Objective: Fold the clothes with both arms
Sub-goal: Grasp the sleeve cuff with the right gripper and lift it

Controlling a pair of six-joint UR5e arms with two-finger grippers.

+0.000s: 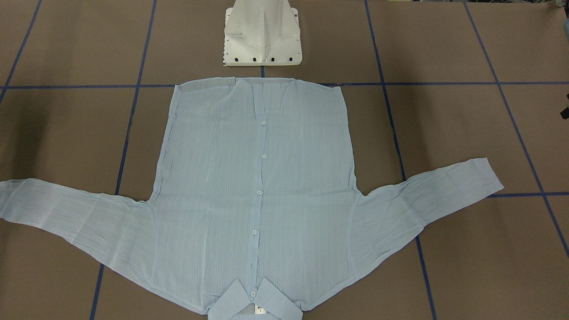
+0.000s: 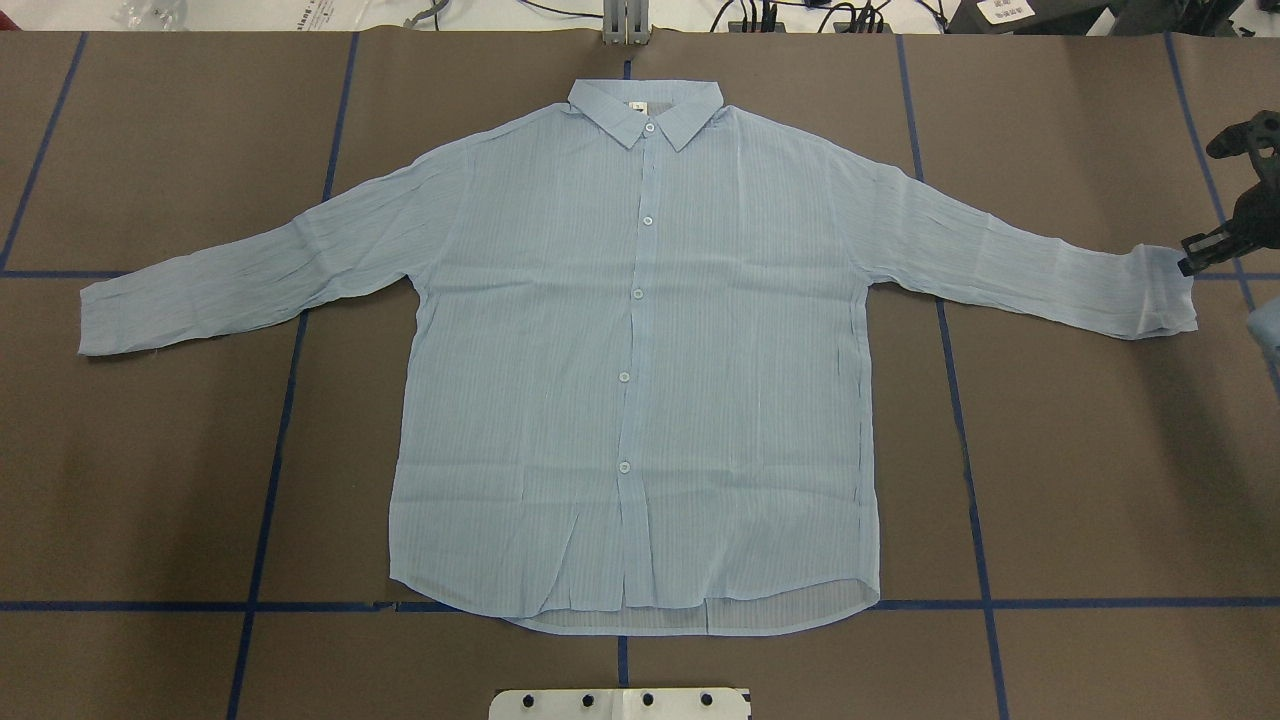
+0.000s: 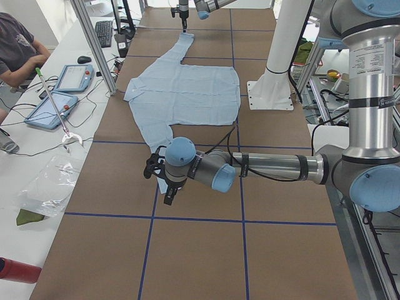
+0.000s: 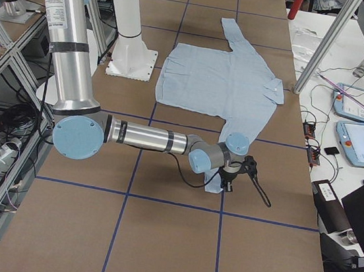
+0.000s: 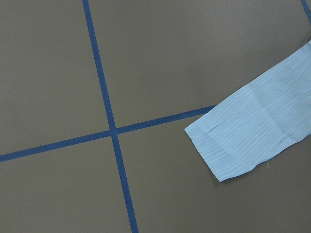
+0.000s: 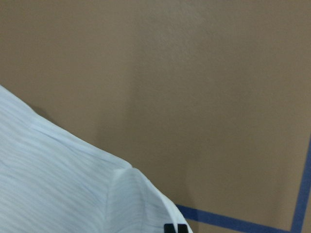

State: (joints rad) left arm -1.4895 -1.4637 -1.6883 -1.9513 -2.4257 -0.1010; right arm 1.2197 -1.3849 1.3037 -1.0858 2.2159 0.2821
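The pale-blue striped shirt [image 2: 640, 360] lies flat and buttoned, front up, collar [image 2: 645, 105] at the far side, both sleeves spread out. My right gripper [image 2: 1225, 195] hangs at the right sleeve's cuff [image 2: 1160, 290]. Its black fingers stand apart, and one fingertip [image 2: 1198, 257] is at the cuff's edge. The right wrist view shows that cuff [image 6: 73, 184] and a black fingertip [image 6: 175, 228]. My left gripper [image 3: 160, 181] hovers over the left cuff [image 2: 100, 320]. It is open. The left wrist view shows only that cuff [image 5: 248, 131].
The brown table [image 2: 1080, 450] is crossed by blue tape lines [image 2: 960, 400]. The white pedestal base [image 1: 262, 35] stands just behind the shirt's hem. Tablets [image 3: 53, 109], cables and a seated operator [image 3: 19, 50] are beyond the far table edge.
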